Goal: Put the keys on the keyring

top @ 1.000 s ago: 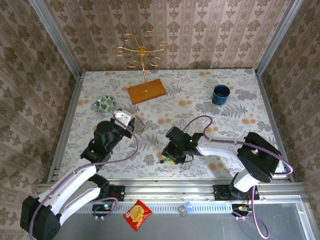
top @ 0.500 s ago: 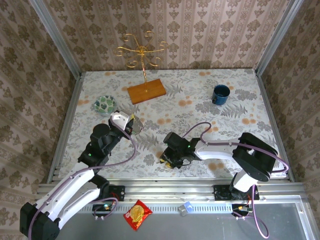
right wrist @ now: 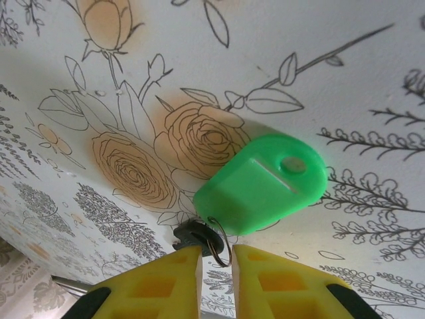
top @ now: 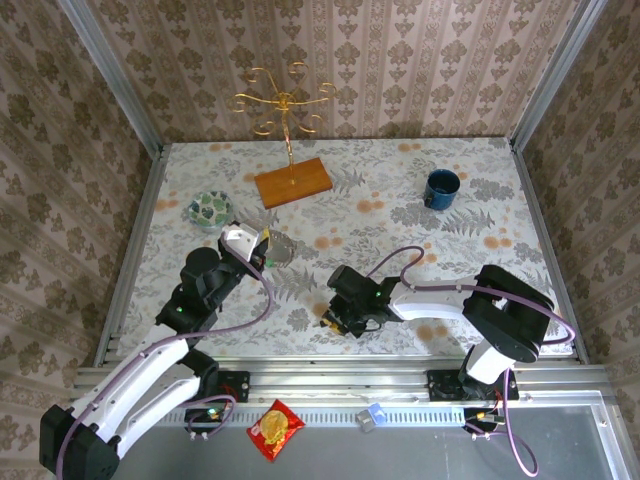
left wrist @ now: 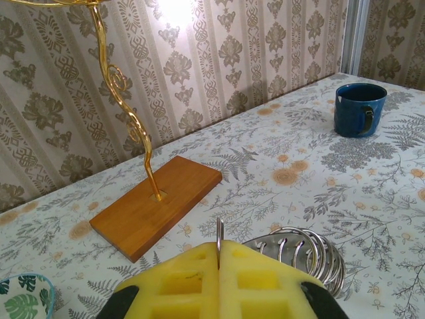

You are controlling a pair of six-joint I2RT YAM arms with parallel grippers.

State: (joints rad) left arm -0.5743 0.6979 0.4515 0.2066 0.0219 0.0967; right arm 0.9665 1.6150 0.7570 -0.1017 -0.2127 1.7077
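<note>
While the green key [right wrist: 262, 183] lies flat on the table [right wrist: 345, 80], nothing is threaded yet. The right tool [right wrist: 216, 256] sits at its small wire loop [right wrist: 217, 243], jaws nearly together, and I cannot tell whether they grip. The keyring [left wrist: 218, 234] is well apart, pinched edge-on in the closed left tool [left wrist: 218, 259]. Pickup and threading are both left to do. Farther off, the blue cup [left wrist: 359, 108] is dark inside, and the patterned bowl [top: 209, 209] shows just its leaf print.
</note>
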